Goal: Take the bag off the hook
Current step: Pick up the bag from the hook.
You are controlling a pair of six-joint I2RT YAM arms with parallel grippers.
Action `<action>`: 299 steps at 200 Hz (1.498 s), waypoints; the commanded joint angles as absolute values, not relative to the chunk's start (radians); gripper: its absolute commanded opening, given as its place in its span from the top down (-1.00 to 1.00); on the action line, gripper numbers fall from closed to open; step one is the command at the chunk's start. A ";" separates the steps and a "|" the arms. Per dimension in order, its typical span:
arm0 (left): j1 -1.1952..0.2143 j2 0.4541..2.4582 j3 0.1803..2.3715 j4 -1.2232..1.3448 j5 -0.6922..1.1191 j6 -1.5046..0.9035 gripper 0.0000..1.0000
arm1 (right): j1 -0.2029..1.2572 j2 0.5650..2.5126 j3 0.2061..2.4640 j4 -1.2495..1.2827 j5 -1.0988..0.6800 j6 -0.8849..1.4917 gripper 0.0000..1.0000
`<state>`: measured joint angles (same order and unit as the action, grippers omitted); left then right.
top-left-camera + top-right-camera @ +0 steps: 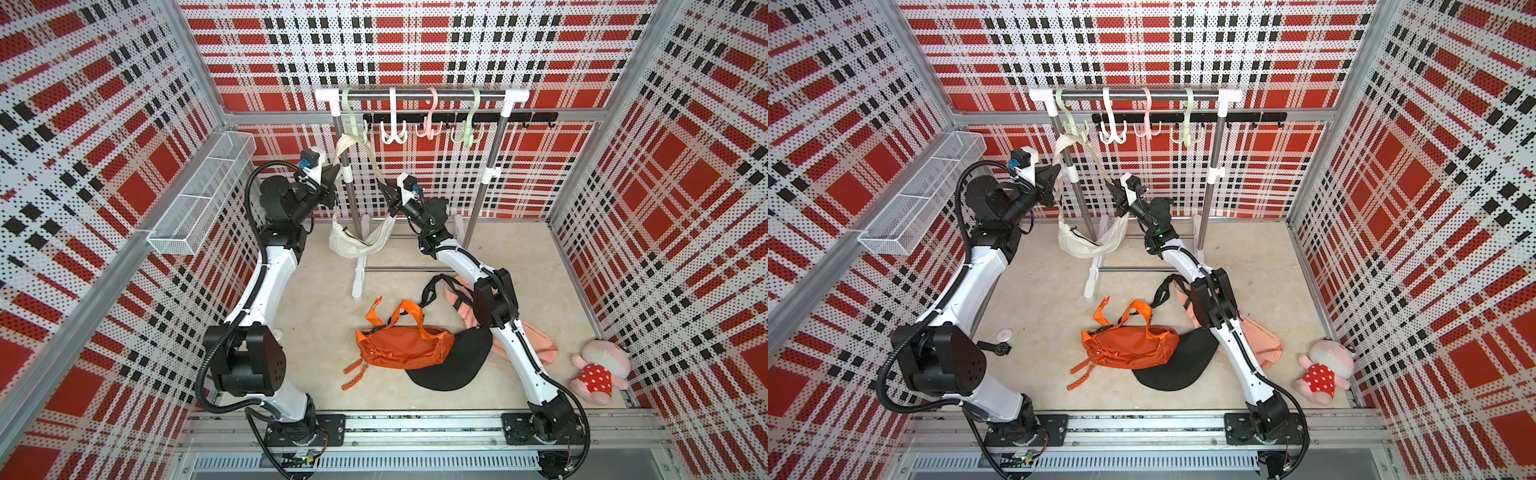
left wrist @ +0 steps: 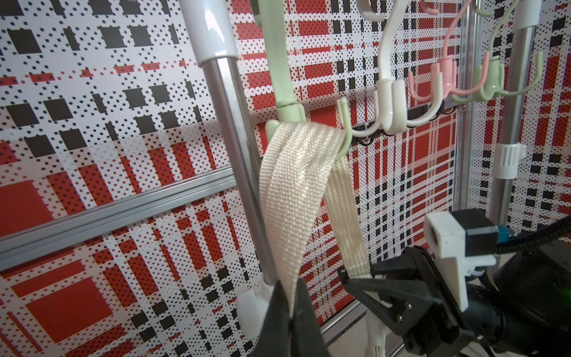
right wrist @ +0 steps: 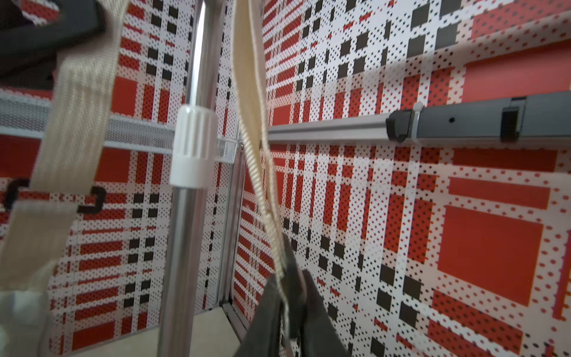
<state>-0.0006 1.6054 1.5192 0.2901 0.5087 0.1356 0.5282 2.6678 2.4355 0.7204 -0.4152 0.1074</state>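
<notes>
A cream bag (image 1: 357, 245) (image 1: 1088, 245) hangs by its webbing strap (image 2: 287, 185) from the pale green hook (image 1: 353, 124) (image 1: 1073, 126) (image 2: 284, 108) at the rack's left end. The strap loops over the hook's prongs and runs down in two lengths. My left gripper (image 1: 338, 174) (image 1: 1059, 174) (image 2: 290, 315) is shut on the left length, below the hook. My right gripper (image 1: 384, 185) (image 1: 1113, 187) (image 3: 285, 296) is closing on the right length (image 3: 253, 139), which runs taut up toward the hook. The bag's body sags between the two arms, above the floor.
The rail also carries a white hook (image 1: 392, 133), a pink hook (image 1: 428, 124) and another green hook (image 1: 467, 133). The rack's left pole (image 2: 234, 154) stands right behind the strap. An orange bag (image 1: 403, 345), black bag (image 1: 453, 365), pink bag (image 1: 536, 340) and plush toy (image 1: 598, 370) lie on the floor. A wire basket (image 1: 199, 195) hangs on the left wall.
</notes>
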 commanded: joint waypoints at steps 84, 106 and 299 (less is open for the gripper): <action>0.020 1.605 1.533 0.379 0.516 0.071 1.00 | 0.545 2.510 2.369 0.767 -0.425 0.124 1.00; 0.018 1.612 1.557 0.390 0.512 0.049 1.00 | 0.548 2.484 2.368 0.757 -0.401 0.125 1.00; 0.011 1.681 1.616 0.465 0.471 -0.063 1.00 | 0.554 2.413 2.344 0.752 -0.333 0.221 1.00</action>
